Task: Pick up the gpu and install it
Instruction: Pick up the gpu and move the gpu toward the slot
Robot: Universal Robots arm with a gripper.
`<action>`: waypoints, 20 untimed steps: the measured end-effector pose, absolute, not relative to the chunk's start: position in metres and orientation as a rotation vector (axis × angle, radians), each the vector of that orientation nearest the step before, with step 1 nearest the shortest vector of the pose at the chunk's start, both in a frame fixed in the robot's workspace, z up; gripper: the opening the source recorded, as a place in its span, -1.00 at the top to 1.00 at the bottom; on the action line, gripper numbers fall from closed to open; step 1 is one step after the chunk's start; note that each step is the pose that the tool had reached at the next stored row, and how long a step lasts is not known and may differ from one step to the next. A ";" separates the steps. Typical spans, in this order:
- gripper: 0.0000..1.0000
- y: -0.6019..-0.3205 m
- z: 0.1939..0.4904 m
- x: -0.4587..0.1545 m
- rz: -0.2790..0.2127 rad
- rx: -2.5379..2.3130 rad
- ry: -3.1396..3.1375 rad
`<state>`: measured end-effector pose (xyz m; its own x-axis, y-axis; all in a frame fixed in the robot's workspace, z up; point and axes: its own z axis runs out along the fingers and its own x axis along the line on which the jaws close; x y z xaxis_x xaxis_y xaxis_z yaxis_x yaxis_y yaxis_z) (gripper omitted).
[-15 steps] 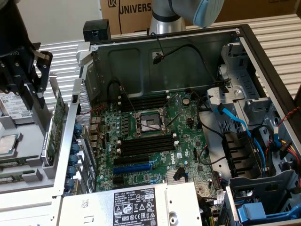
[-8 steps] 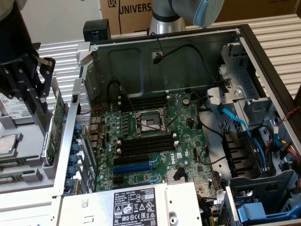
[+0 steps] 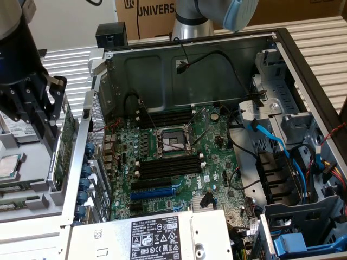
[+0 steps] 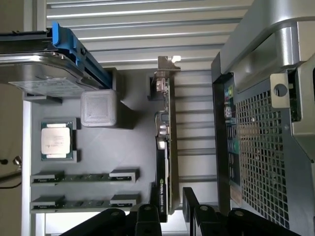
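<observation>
**End effector astride the graphics card, card not yet in the case**

The end effector (image 4: 167, 199) has its two black fingers (image 4: 147, 216) apart, one on each side of the gpu (image 4: 165, 142), at the end of the card away from its silver bracket. A sliver of gap shows between the card and one finger. Contact on the other side cannot be confirmed.

The gpu stands on its long edge in a grey parts tray (image 4: 128, 147), with the bracket end farthest from the fingers and the black cooler shroud facing the tray's open floor. It sits outside the computer case (image 3: 195, 70), just beside the case's perforated rear wall (image 4: 261, 147).

Also in the tray, a processor chip (image 4: 56, 140) lies flat in a square recess, and a grey block (image 4: 100, 108) stands between it and the card. A hard drive (image 4: 44, 69) with a blue bracket sits at the tray's far end. Two long narrow holders (image 4: 83, 177) lie beside the chip.

In the exterior view the arm and tray are at the exterior view's left. The case lies open on the ribbed worktop (image 3: 320, 38), exposing the green motherboard (image 3: 179, 157). A blue expansion slot (image 3: 154, 190) sits near the power supply (image 3: 157, 235). A cardboard box (image 3: 152, 11) stands behind the case.
</observation>
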<state>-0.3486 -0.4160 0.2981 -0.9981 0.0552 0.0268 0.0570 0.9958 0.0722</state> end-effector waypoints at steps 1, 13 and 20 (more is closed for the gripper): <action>0.35 -0.416 0.296 -0.349 -0.114 -0.088 -3.114; 0.19 -0.417 0.275 -0.349 -0.114 -0.091 -3.111; 0.19 -0.417 0.263 -0.349 -0.114 -0.091 -3.105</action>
